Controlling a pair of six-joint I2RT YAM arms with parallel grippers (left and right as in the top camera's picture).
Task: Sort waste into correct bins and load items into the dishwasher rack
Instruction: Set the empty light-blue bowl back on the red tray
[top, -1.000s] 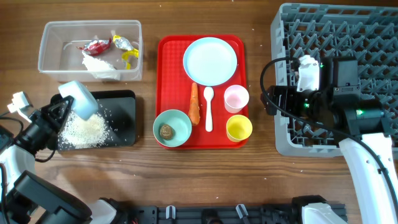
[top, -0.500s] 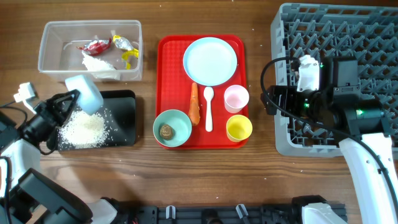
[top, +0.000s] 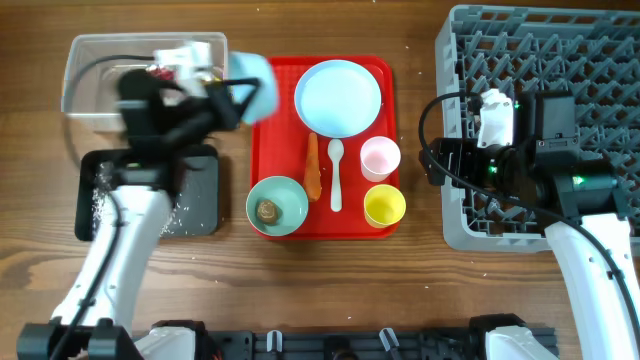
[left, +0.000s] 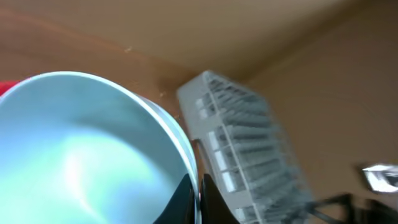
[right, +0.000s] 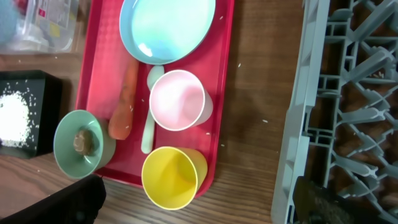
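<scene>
Left gripper is motion-blurred, clamped on the pale blue bowl rim; the bowl is over the red tray left edge. The arm hides much of the clear tub and black bin. Right gripper has fingers spread and empty, at the rack left edge.
</scene>
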